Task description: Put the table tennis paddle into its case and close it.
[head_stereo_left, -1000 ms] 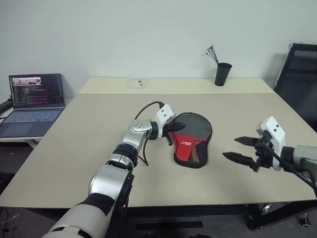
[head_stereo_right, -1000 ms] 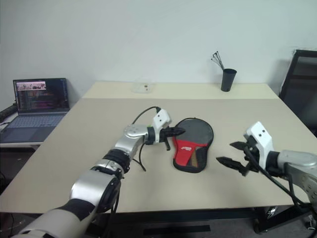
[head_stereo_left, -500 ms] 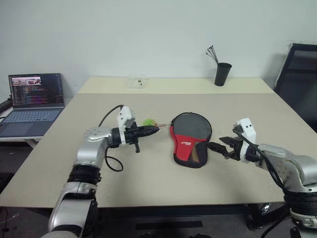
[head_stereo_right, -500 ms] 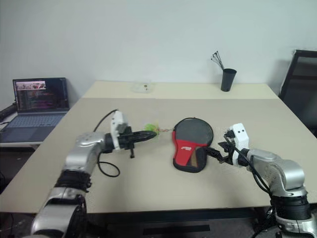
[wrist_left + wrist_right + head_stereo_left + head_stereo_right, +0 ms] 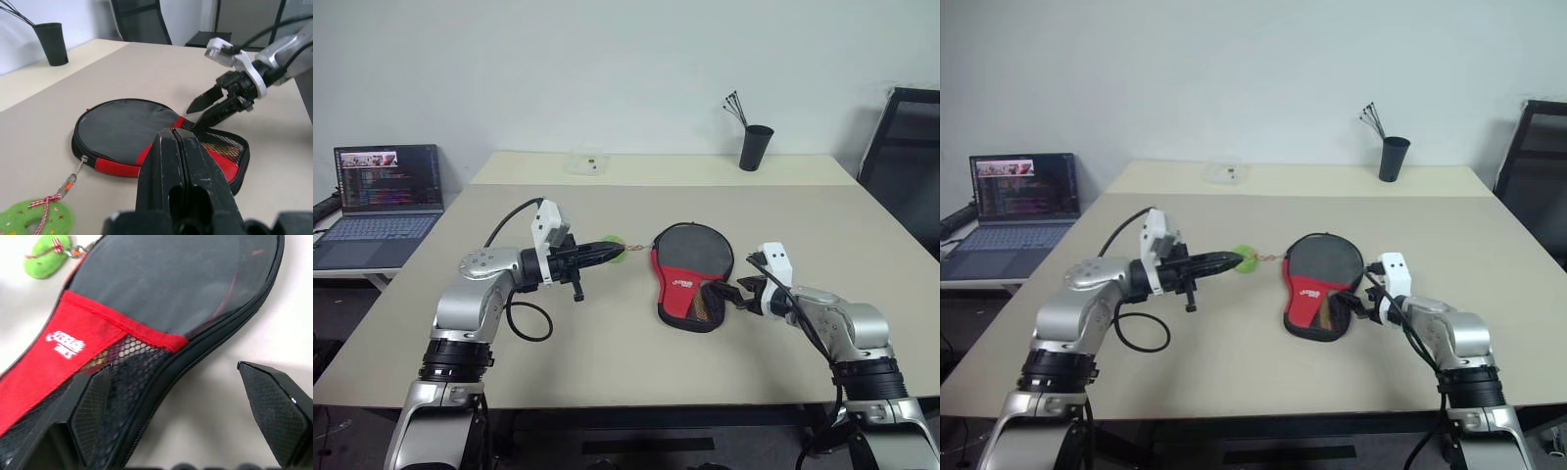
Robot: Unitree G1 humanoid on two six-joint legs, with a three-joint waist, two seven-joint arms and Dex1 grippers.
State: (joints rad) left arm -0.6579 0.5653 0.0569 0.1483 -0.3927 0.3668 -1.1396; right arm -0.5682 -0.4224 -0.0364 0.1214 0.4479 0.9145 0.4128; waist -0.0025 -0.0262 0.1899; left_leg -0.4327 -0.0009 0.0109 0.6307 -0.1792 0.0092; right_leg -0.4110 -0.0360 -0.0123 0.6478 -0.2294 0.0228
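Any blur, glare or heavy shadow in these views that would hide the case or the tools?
Left eye view: even room light, soft shadows, the case readable. Left wrist view: the left tool looms close and soft, the green charm slightly blurred. Right wrist view: the right tool shows its fingers clearly, and a faint sheen lies on the black fabric.

The case (image 5: 146, 323) carries a small white logo on its red part, beside the mesh pocket; the letters are too blurred to read. The laptop (image 5: 382, 196), which stands off the left edge of the table (image 5: 607, 362), shows lines of text on its screen, but they are too small to read.
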